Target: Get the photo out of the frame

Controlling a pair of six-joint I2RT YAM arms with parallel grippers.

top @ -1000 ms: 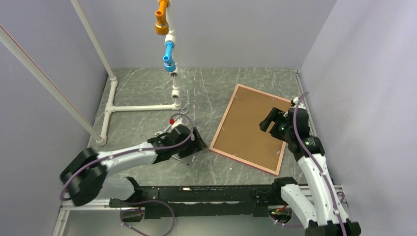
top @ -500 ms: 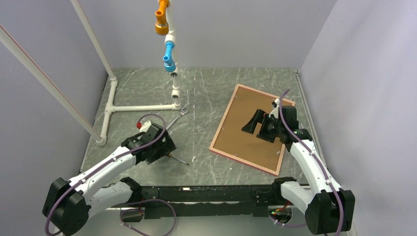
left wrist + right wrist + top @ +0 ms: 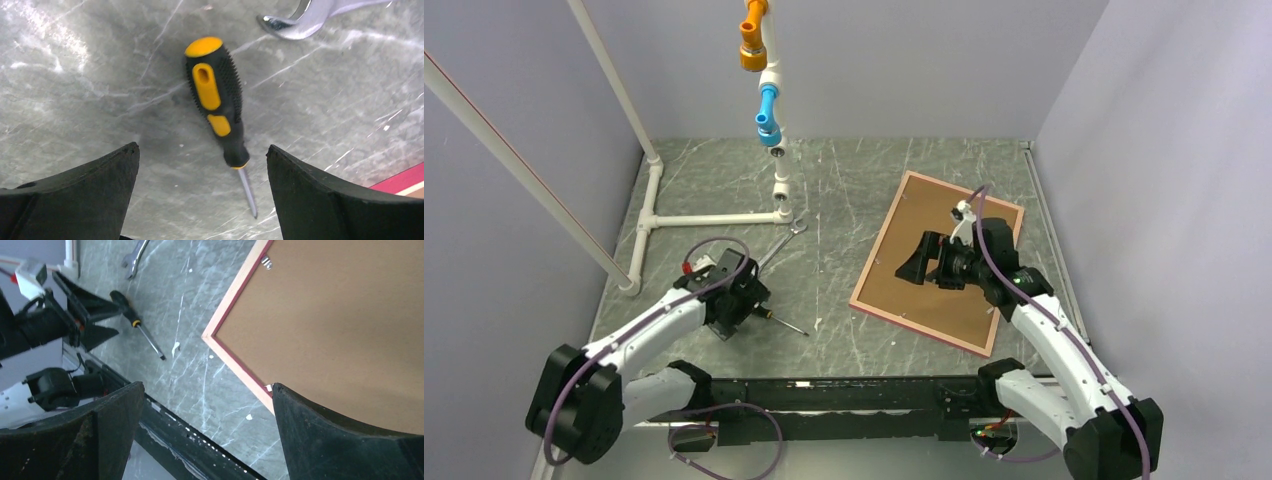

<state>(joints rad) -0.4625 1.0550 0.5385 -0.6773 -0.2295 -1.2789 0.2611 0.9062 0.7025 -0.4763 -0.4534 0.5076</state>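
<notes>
The frame [image 3: 939, 262] lies face down on the right of the table, a thin pink-red border around a brown backing board [image 3: 340, 325]. The photo is hidden under that board. My right gripper [image 3: 916, 268] hovers open above the board's left half, holding nothing; in its own view the right gripper [image 3: 207, 386] looks past the frame's near-left corner. My left gripper [image 3: 732, 305] stands open on the left, pointing down at a screwdriver [image 3: 217, 105]; nothing is gripped between the left gripper's [image 3: 201, 149] fingers. A strip of the frame's red edge [image 3: 402, 179] shows at right.
The black and yellow screwdriver [image 3: 786, 323] lies left of the frame. A steel wrench [image 3: 782, 240] lies near a white pipe structure [image 3: 714, 218] carrying orange [image 3: 754, 45] and blue [image 3: 767, 105] fittings. A small metal clip [image 3: 266, 261] sits on the board's edge.
The left arm has drawn back to the left and now hangs over the screwdriver handle. The right gripper has moved left across the backing board. Both grippers have opened wider.
</notes>
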